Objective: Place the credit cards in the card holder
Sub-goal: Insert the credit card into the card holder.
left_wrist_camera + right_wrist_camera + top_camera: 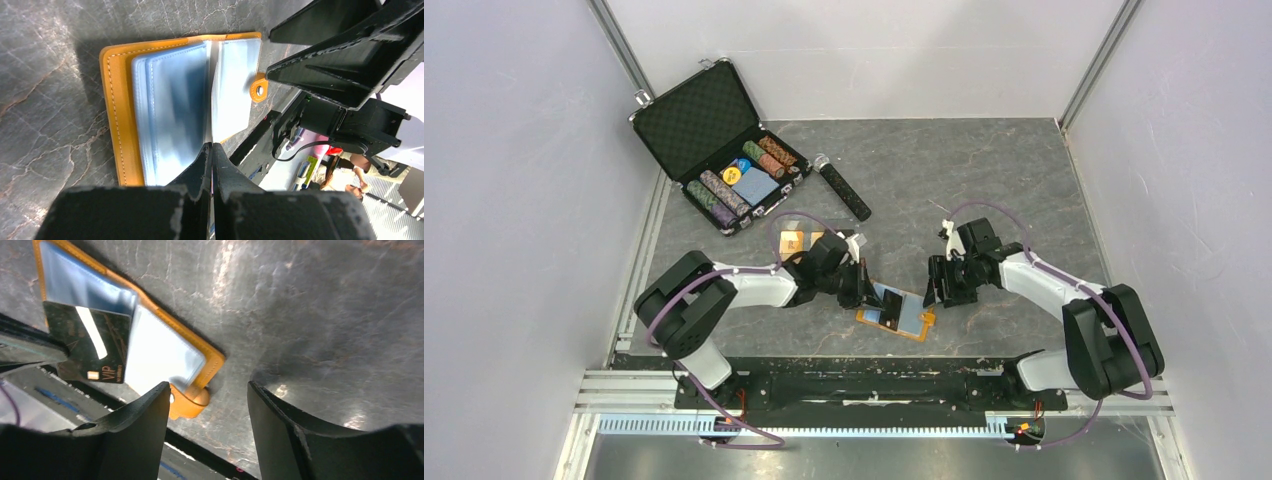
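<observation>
Holding a black card (90,347) pinched flat between closed fingers, the left end effector (862,285) reaches over the card holder (912,318). The holder lies open on the worktop (984,180), close to the near edge and about midway along it. Its orange cover faces down and its pale blue sleeves face up. The card rests partly over one blue sleeve, but most of its face is exposed, so it does not look inserted yet.

The right end effector (936,290) hovers just beside the holder's snap tab (192,402), on the side toward the right edge. Its jaws stand apart and grip nothing.

Two gold-tan cards (792,240) lie on the worktop left of centre, between the open chip case (724,150) in the far left corner and the left arm. Neither is in the holder.

Judging from this, the task is at an early stage, with one card being placed and at least two more to go. Whether any card already sits inside a sleeve cannot be told.
</observation>
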Tool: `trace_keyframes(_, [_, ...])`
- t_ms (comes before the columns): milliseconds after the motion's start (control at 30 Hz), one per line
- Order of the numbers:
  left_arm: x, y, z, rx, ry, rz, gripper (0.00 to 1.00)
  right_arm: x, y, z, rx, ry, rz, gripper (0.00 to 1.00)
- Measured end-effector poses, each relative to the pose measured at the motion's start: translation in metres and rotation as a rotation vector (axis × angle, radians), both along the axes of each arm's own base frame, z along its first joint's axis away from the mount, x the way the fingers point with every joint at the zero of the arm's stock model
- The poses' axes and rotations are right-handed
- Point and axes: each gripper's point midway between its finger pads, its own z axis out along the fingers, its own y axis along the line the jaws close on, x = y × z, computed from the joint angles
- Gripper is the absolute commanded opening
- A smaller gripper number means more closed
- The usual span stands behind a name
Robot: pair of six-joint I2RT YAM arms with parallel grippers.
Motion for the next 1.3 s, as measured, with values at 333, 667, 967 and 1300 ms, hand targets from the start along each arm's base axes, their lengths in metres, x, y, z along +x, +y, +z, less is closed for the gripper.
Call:
trace_keyframes(333, [0.006, -0.015, -0.003, -0.011, 0.023, -0.031, 0.02, -0.012, 0.012, -0.004, 0.084, 0.053, 0.02, 0.52])
trace_keyframes(667, [0.011, -0.028, -0.001, -0.023, 0.013, -0.103, 0.02, -0.014, 0.015, -0.004, 0.103, 0.062, 0.027, 0.49])
trace_keyframes(967, [0.028, -0.008, -0.002, -0.034, 0.014, -0.049, 0.02, -0.014, 0.016, -0.005, 0.107, 0.066, 0.029, 0.49])
trace_keyframes(1300, [0.036, -0.002, 0.004, -0.075, -0.009, -0.036, 0.02, -0.015, 0.018, -0.005, 0.12, 0.072, 0.036, 0.48])
